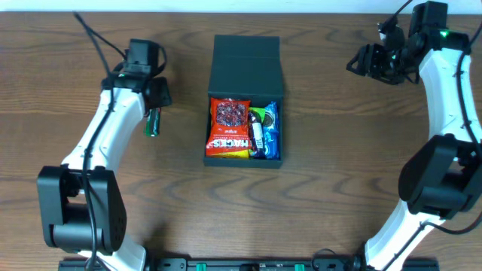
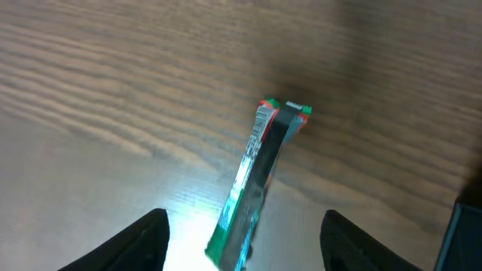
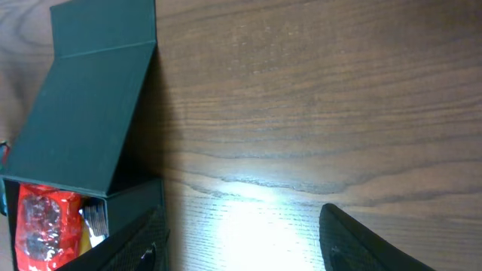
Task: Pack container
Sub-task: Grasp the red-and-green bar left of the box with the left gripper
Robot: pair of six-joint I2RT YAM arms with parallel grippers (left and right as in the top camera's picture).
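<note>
We find the container (image 1: 245,68) at the middle of the tabletop (image 1: 339,188). Its hinged lid (image 1: 246,60) is thrown back flat on the far side and the box is open to the overhead view. Inside, a red packet (image 1: 229,128) fills the left part. A blue packet (image 1: 272,132) stands along the right wall, with a dark item we cannot identify wedged between them.

The left pincer (image 2: 242,222) has its jaws spread wide and grips nothing. A green foil snack bar (image 2: 252,188) with red trim at its far end lies between the two fingers (image 2: 143,241), with clear wood on either side of it. The bar appears tilted onto its long edge, though the glare there leaves us unsure. From overhead, this bar sits to the left of the container, well apart from it.

The right pincer (image 3: 242,214) is likewise wide open and empty, with only bare tabletop between its fingers (image 3: 354,241). It hangs at the far right corner, clear of the container's right side.
</note>
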